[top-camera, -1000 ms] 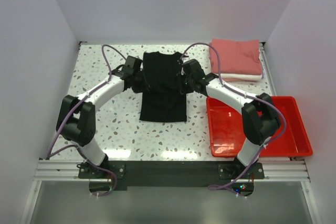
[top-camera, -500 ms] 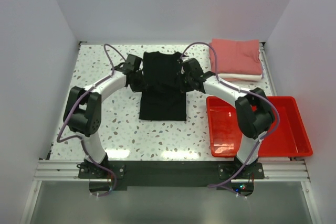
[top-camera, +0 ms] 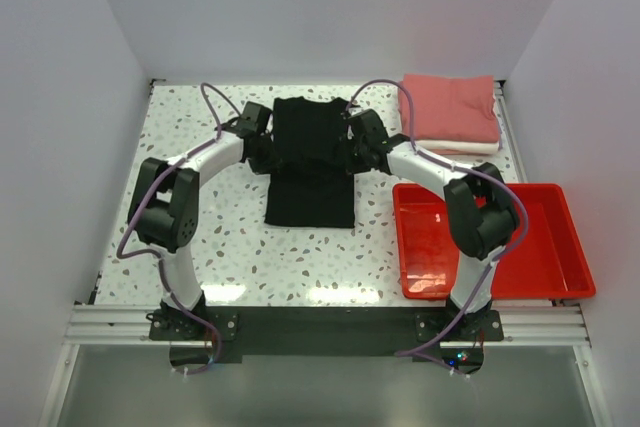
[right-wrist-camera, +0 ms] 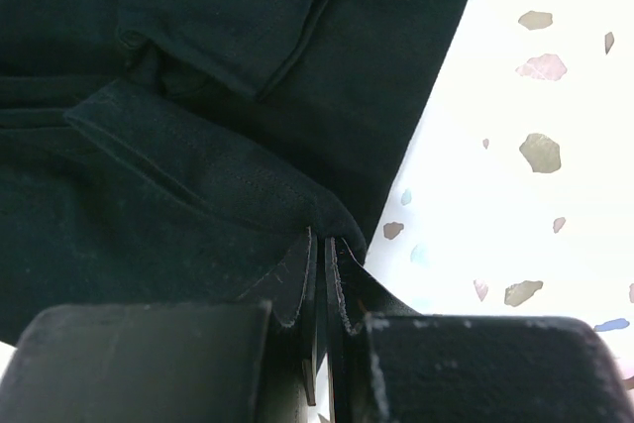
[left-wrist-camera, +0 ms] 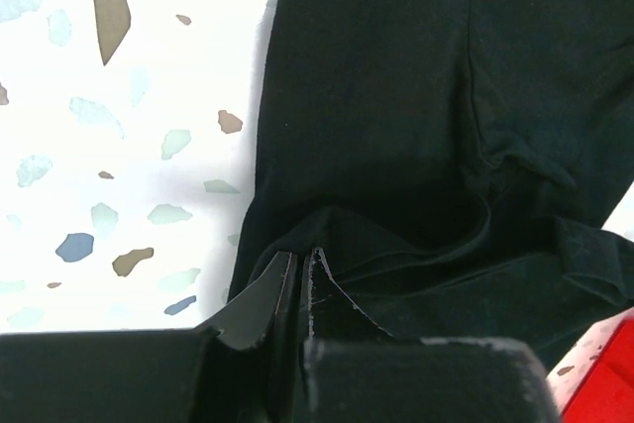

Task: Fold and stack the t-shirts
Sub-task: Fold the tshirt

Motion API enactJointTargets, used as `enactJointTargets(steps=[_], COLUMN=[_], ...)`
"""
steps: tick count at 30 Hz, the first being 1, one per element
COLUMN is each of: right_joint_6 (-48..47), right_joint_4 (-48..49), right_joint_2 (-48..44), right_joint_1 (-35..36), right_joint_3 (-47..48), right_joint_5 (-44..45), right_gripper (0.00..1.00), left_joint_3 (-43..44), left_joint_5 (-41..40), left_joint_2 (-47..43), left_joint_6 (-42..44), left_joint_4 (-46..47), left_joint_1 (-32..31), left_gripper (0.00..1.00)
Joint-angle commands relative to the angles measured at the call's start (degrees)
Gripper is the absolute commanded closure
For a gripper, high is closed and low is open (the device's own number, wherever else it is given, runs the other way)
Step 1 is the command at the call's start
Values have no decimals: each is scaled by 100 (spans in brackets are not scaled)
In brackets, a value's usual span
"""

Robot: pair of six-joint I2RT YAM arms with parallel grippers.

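The black t-shirt point(top-camera: 310, 162) lies narrow and lengthwise in the middle of the table, its sleeves folded in. My left gripper point(top-camera: 262, 152) is shut on its left edge, and my right gripper point(top-camera: 353, 152) is shut on its right edge. In the left wrist view the gripper point(left-wrist-camera: 302, 257) pinches a raised ridge of the black cloth point(left-wrist-camera: 396, 96). In the right wrist view the gripper point(right-wrist-camera: 325, 238) pinches a rolled fold of the black cloth point(right-wrist-camera: 198, 96). The salmon-pink t-shirt point(top-camera: 450, 107) lies folded on the folded white t-shirt point(top-camera: 465, 147) at the far right.
A red plastic tray point(top-camera: 480, 190) stands at the right front, close to my right arm; its corner shows in the left wrist view point(left-wrist-camera: 606, 364). White walls close in the speckled table point(top-camera: 200, 237) on three sides.
Both grippers have moved a little lower while holding the shirt's edges. Both elbows have swung inward and the shirt's near hem has crept slightly farther away.
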Motion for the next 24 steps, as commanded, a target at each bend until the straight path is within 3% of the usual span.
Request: enactJointTargets(steps=[1,6,8,9,10,12,13,14,15,16,17,20,24], right_joint_6=[-54,-19,-10,-1,-27,-80,-124,-141,-150,-177,-185,-133,-159], right_joint_4=[222,179,109,91,73,-49,-76,-85,-85,-76,-50,3,335], right_joint_2=[69,218,271,280,271,254,193,131,78,-70,-141,-458,-862], right_joint_1=[-73,-99,-99,-108,-117,-117,-108,-117,-117,-108,-108,-99,-82], right_joint_3=[235,296,419,437,507,586,639,639,622,561,517,253,-204], right_joint_5=[172,189,207,233,233,181,154,84,66,31,-56,-241,-1317], right_gripper=[100,100,92,75,67,62,52,45,38,13,1,1,1], left_joint_3=[276,382,417,426,426,365,251,198,137,93,-12,-284,-786], left_joint_5=[21,30,30,39,30,-57,-58,-197,-268,-286,-295,-348,-496], left_joint_2=[45,142,151,133,72,-51,-234,-332,-437,-630,-727,-1070,-1719], left_joint_6=[147,164,155,155,164,138,112,85,76,67,59,32,-143], left_joint_4=[111,40,23,23,32,32,84,102,119,128,120,102,14], left_joint_1=[64,72,72,72,72,72,72,72,72,72,72,72,72], left_gripper=[93,82,68,64,50,29,11,1,0,0,0,0,0])
